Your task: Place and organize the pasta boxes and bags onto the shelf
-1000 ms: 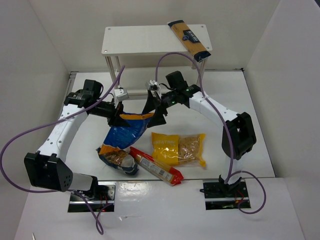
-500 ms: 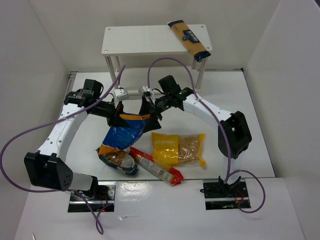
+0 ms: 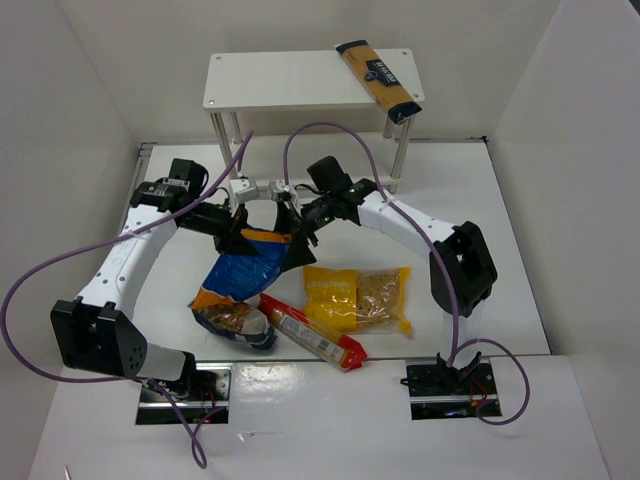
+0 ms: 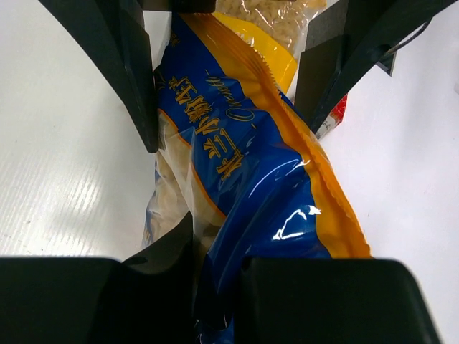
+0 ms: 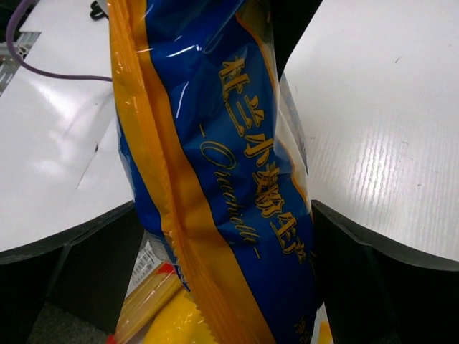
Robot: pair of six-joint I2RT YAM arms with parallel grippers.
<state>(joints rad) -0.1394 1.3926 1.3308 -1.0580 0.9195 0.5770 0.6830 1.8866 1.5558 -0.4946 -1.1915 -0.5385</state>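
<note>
The right jaws have slid leftward since a second ago and now stand spread on either side of the blue-and-orange bag [image 3: 250, 272], near its raised upper end. The left jaws pinch that same end and hold it above the table [image 3: 460, 180], while the bag's lower end rests by the dark-blue bag [image 3: 240, 322]. Beside them lie the red packet [image 3: 315, 335] and the yellow bag [image 3: 355, 297]. The tan-and-navy packet [image 3: 380, 80] lies at the right end of the shelf [image 3: 280, 80] top board.
</note>
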